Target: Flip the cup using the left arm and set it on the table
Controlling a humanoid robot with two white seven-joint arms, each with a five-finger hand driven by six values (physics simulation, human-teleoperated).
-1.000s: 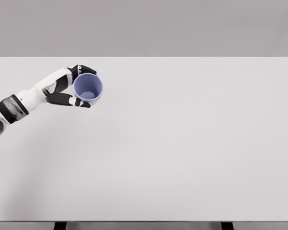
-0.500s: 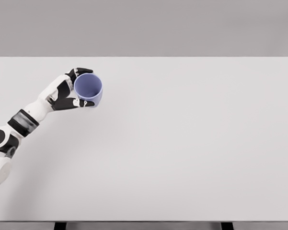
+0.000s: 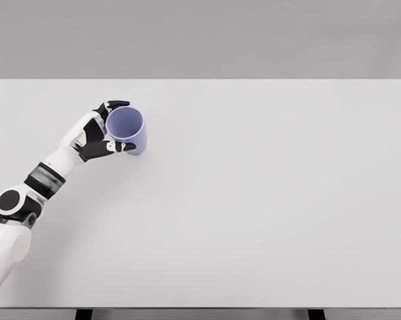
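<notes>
- The left hand (image 3: 101, 132) is clamped around the small lavender plastic cup (image 3: 127, 130), far-left on the plain white counter (image 3: 267, 200).
- Cup is tilted, mouth toward the camera.
- Probably light, stiff, smooth-walled (slippery); gripping across the sidewall suits it.

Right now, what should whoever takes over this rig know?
Left robot hand: shut on the cup, fingers wrapped round its rim and side.
Right robot hand: out of view.
Cup: purple, over the far left of the table, opening facing up toward the camera and slightly tilted.
Done: cup grasped and turned mouth-up.
Left: level it, set it down, release.
</notes>
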